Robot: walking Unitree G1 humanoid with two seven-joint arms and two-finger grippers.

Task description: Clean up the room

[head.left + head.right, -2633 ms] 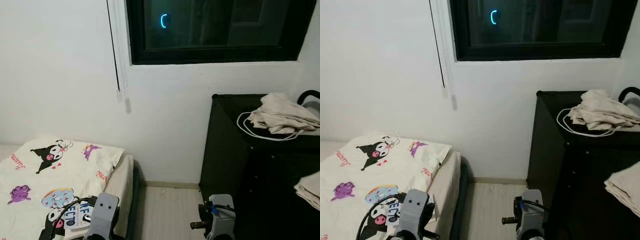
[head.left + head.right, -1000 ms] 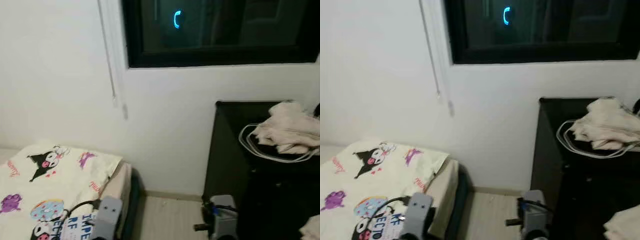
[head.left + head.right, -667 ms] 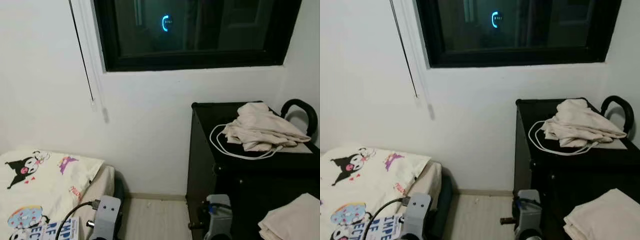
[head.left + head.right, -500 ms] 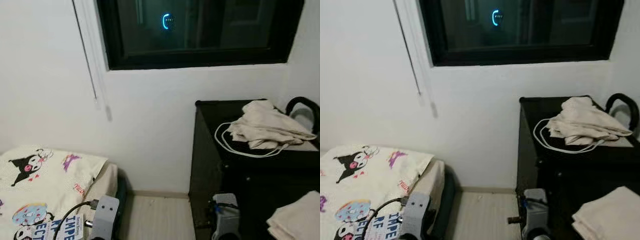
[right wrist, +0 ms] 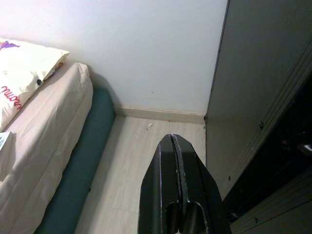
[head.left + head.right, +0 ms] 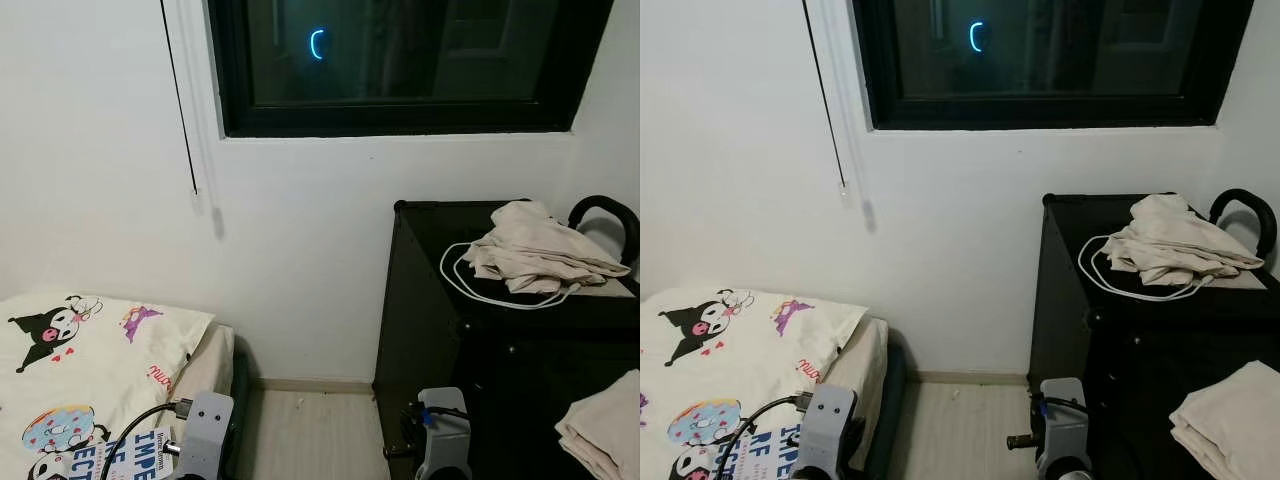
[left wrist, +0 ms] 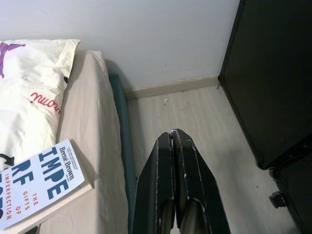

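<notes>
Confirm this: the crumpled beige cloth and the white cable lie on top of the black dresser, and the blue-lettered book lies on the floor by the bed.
Not quite. The book lies on the bed, near its edge, not on the floor, as the left wrist view shows. The beige cloth and white cable do lie on top of the black dresser.

Cabinet (image 6: pixel 430 300) against the wall under the window (image 6: pixel 400 60), cloth (image 6: pixel 535 250) and cable (image 6: pixel 470 285) on the cabinet, bed (image 6: pixel 100 350) left of the cabinet, book (image 7: pixel 36 180) on the bed.
</notes>
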